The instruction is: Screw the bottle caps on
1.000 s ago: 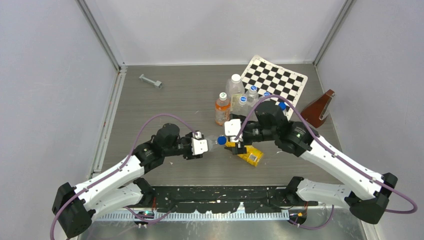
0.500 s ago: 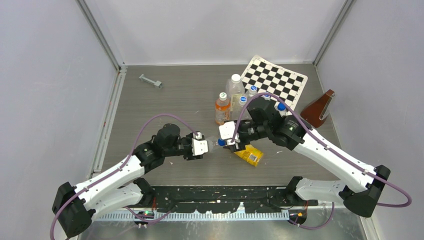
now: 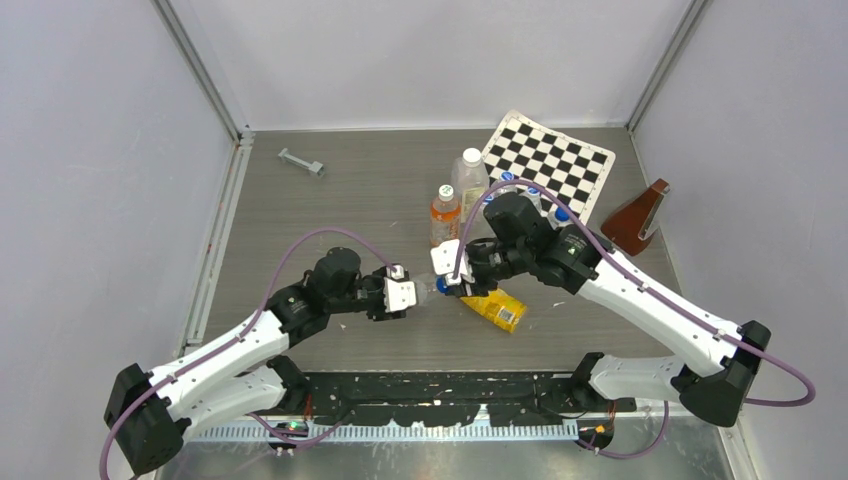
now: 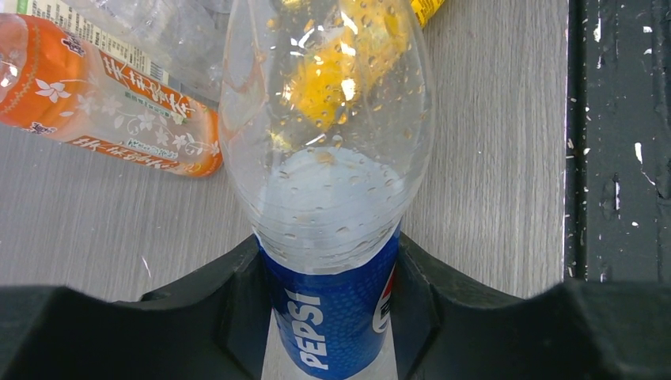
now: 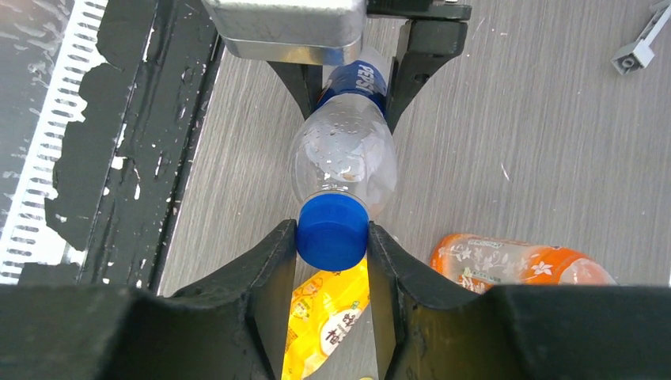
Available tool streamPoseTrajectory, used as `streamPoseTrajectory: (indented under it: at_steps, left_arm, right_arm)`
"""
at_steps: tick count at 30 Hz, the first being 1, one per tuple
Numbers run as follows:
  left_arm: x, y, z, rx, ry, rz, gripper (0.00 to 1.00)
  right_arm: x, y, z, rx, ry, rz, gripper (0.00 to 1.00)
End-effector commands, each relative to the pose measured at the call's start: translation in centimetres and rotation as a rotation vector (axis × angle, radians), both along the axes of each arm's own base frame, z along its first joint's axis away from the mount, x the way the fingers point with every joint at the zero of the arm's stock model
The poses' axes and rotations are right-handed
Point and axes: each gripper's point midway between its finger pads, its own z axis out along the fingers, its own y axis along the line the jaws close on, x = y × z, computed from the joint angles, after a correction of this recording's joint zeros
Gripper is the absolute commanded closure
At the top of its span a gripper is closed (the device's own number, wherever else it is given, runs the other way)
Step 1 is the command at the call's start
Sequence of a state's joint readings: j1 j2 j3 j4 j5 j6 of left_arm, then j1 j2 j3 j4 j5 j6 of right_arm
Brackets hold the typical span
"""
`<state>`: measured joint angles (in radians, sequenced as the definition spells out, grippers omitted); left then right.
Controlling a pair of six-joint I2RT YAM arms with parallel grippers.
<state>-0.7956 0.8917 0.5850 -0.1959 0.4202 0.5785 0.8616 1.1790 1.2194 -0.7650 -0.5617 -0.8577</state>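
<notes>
A clear Pepsi bottle (image 3: 425,290) hangs tilted above the table, neck pointing up and right. My left gripper (image 3: 412,292) is shut on its blue label (image 4: 332,317), one finger on each side. A blue cap (image 5: 332,231) sits on the bottle's neck. My right gripper (image 5: 331,237) is shut on that cap, both pads pressing its sides. Under the right gripper lies the yellow juice bottle (image 3: 497,308) on its side, seen between the fingers as a yellow label (image 5: 328,317).
An orange-drink bottle (image 3: 445,215) and a tall clear bottle (image 3: 470,172) stand behind the right arm, with small bottles partly hidden. A checkerboard (image 3: 550,160) and a brown wedge (image 3: 637,218) lie at the back right. A grey part (image 3: 301,161) lies at the back left.
My right gripper was already at the blue cap and its jaws have shut on it. The left gripper and the Pepsi bottle have stayed in place.
</notes>
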Motion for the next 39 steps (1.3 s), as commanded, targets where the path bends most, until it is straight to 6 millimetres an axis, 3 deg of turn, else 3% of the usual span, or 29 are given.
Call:
streamPoseTrajectory:
  at_steps: [1, 3, 4, 5, 6, 9, 13, 20, 28, 35, 39]
  left_arm:
    - [0.1, -1.0, 2.9, -0.063, -0.043, -0.024, 0.49]
    - [0.3, -0.9, 2.9, -0.062, -0.048, -0.015, 0.49]
    - [0.4, -0.8, 2.9, -0.061, -0.052, -0.01, 0.49]
    - [0.5, -0.8, 2.9, -0.061, -0.06, -0.003, 0.49]
    - [0.7, -0.6, 2.9, -0.058, -0.064, 0.008, 0.49]
    - [1.2, -0.4, 2.8, -0.047, -0.079, 0.032, 0.49]
    - [1.5, -0.3, 2.7, -0.037, -0.085, 0.043, 0.5]
    - [2.2, 0.1, 2.7, -0.025, -0.116, 0.08, 0.5]
    - [3.3, 0.8, 3.1, -0.025, -0.16, 0.154, 0.5]
    - [6.5, 3.5, 3.8, 0.021, -0.278, 0.382, 0.54]
    - [7.1, 4.3, 4.2, 0.053, -0.359, 0.426, 0.54]
  right_arm:
    - [0.7, 0.4, 1.5, 0.041, 0.027, -0.078, 0.63]
    - [1.6, 0.6, 1.6, 0.077, 0.083, -0.202, 0.8]
    - [2.1, 0.4, 1.8, 0.099, 0.137, -0.307, 0.93]
    - [3.0, 0.5, 1.8, 0.143, 0.205, -0.431, 0.98]
    - [3.7, 0.7, 3.1, 0.22, 0.221, -0.498, 0.99]
    - [6.0, -0.9, 3.1, 0.369, 0.426, -0.894, 0.99]
    - [7.1, -3.0, 3.3, 0.527, 0.64, -1.228, 0.99]
    - [7.5, -2.5, 2.8, 0.618, 0.8, -1.326, 0.99]
    - [8.4, -3.7, 5.8, 0.784, 0.78, -1.33, 0.99]
    - [8.1, -3.1, 6.4, 0.825, 0.886, -1.341, 0.99]
    - [8.3, -2.1, 5.7, 0.828, 0.945, -1.334, 0.99]
